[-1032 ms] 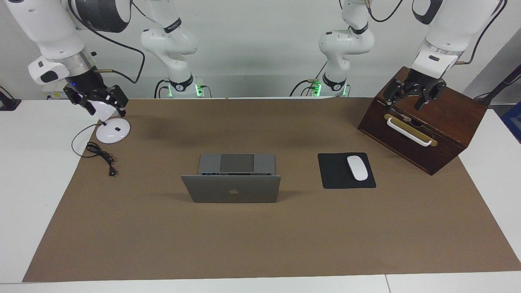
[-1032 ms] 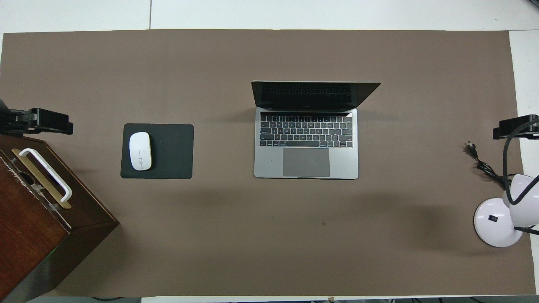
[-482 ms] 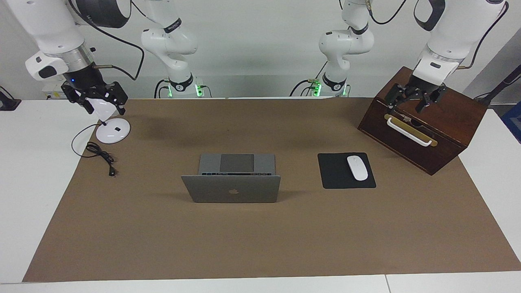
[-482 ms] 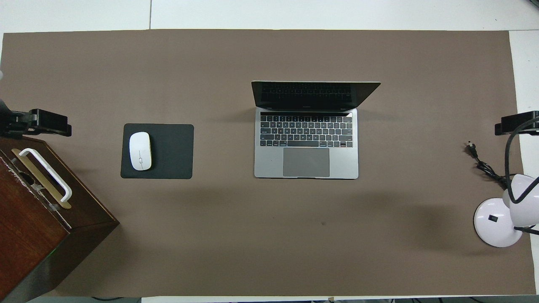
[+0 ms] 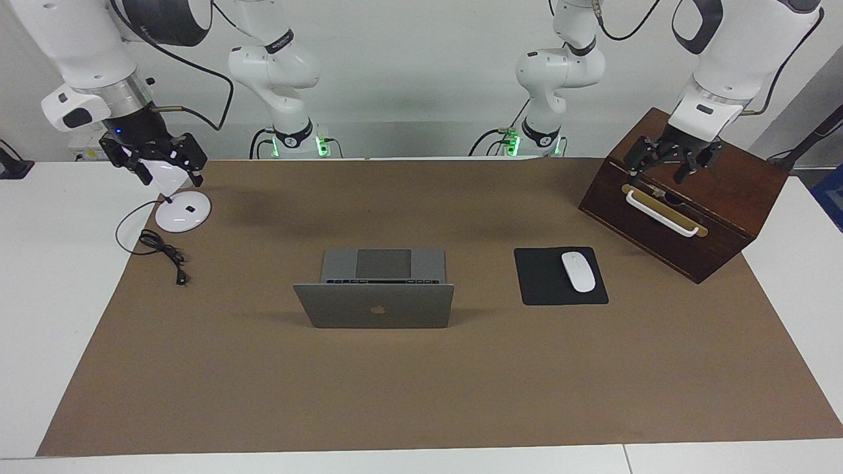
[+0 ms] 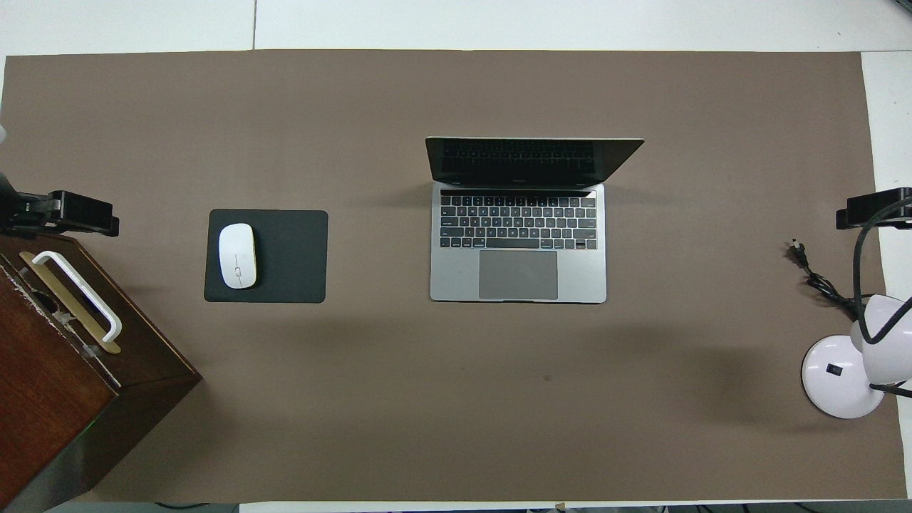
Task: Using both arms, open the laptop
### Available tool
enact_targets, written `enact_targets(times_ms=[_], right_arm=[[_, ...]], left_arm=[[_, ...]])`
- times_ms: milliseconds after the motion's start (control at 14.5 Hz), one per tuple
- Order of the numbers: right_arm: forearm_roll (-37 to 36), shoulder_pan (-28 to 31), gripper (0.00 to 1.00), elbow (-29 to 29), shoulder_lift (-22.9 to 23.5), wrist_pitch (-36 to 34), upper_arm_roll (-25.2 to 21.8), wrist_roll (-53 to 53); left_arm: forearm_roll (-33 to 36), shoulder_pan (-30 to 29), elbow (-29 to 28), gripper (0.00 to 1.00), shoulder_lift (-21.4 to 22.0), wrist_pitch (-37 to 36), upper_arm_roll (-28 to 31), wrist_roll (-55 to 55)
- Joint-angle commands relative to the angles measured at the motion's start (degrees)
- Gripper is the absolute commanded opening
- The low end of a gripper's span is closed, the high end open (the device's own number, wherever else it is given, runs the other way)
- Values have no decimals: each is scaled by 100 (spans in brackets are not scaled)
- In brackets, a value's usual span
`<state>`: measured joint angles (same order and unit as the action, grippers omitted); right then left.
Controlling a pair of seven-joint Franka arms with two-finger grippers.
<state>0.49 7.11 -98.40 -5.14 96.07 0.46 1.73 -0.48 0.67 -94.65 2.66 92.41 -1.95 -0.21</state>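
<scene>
The silver-grey laptop (image 5: 375, 306) stands open in the middle of the brown mat, its lid upright with the apple logo facing away from the robots. Its keyboard and trackpad show in the overhead view (image 6: 518, 242). My left gripper (image 5: 660, 168) is open and empty in the air over the wooden box, far from the laptop. It also shows in the overhead view (image 6: 71, 211). My right gripper (image 5: 166, 170) is open and empty in the air over the white lamp, also far from the laptop. It also shows at the edge of the overhead view (image 6: 873, 210).
A dark wooden box (image 5: 724, 197) with a white handle sits at the left arm's end. A black mouse pad (image 5: 546, 280) with a white mouse (image 5: 578, 271) lies beside the laptop. A white desk lamp (image 5: 183, 212) and its black cable (image 5: 161, 249) lie at the right arm's end.
Both grippers have barely moved. The laptop has not moved.
</scene>
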Motion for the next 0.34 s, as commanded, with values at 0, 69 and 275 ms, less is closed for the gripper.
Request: enact_targets(times_ms=[0, 69, 275], right_arm=[[-58, 19, 100, 58, 30, -115, 24, 108], [-58, 27, 100, 58, 30, -115, 24, 108], [-58, 19, 100, 41, 22, -124, 24, 117]], left_arm=[[101, -76, -71, 100, 59, -13, -51, 100], [101, -76, -71, 100, 59, -13, -51, 100], [101, -76, -71, 100, 59, -21, -51, 100]])
